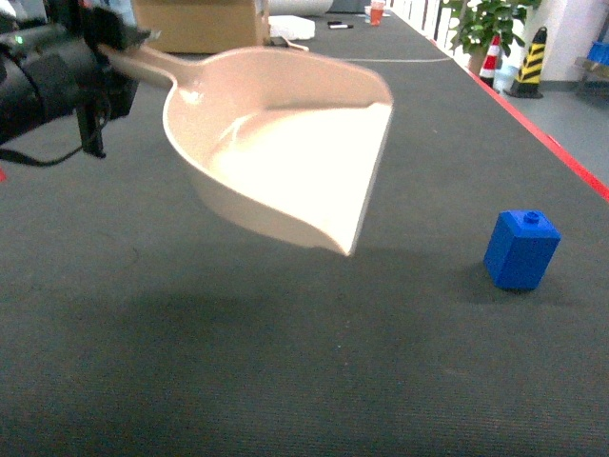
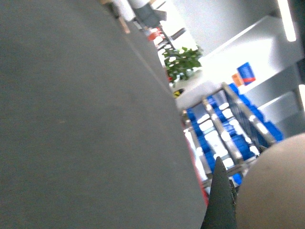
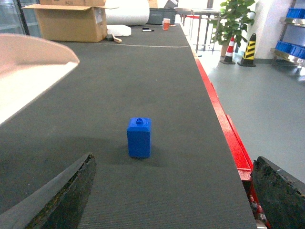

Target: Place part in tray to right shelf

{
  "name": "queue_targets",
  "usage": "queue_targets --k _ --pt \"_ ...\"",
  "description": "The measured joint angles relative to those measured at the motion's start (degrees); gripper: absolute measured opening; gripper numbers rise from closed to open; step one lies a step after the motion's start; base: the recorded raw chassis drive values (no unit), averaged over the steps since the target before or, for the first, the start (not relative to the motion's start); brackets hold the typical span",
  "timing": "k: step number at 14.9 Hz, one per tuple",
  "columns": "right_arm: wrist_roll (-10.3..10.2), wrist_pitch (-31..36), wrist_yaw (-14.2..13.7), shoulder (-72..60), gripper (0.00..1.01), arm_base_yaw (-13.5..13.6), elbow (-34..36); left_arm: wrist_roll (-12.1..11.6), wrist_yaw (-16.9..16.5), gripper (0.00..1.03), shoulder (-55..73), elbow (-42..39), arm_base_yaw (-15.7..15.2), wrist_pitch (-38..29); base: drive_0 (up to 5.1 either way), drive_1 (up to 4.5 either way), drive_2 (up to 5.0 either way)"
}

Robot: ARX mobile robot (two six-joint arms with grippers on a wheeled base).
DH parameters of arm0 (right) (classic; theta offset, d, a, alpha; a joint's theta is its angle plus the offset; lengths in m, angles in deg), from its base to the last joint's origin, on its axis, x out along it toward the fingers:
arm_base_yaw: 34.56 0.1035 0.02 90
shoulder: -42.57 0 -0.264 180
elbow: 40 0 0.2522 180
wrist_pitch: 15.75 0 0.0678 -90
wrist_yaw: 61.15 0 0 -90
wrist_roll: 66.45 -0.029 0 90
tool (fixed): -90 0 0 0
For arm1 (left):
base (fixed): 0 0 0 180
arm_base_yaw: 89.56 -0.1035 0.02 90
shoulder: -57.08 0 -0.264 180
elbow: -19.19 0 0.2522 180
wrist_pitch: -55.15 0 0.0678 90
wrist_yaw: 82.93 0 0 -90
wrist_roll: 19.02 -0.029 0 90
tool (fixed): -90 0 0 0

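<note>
beige plastic fills the upper middle of the head view: the tray (image 1: 285, 152) is held above the dark mat (image 1: 285, 362) by its handle, gripped by the left gripper (image 1: 105, 48) at upper left. the part (image 1: 521, 249) is seen upright at right, apart from it. the right gripper (image 3: 171, 191) is spread wide.

tray (image 3: 28, 71) cropped at frame's left edge, left gripper (image 1: 95, 48) obscured
</note>
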Motion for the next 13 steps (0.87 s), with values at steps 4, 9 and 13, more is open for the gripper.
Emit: queue_targets --k 4,9,13 --pt "0.0 0.0 0.0 0.0 0.98 0.0 0.0 4.0 0.6 0.13 -1.7 -1.7 6.9 -3.4 0.0 0.0 0.0" --pt "0.0 0.0 0.0 0.0 0.98 0.0 0.0 11.2 4.8 0.12 2.0 -3.5 9.2 -6.6 0.0 0.0 0.0" --pt "0.0 0.0 0.0 0.0 0.98 0.0 0.0 12.9 3.4 0.12 2.0 -3.9 11.5 -7.0 0.0 0.0 0.0"
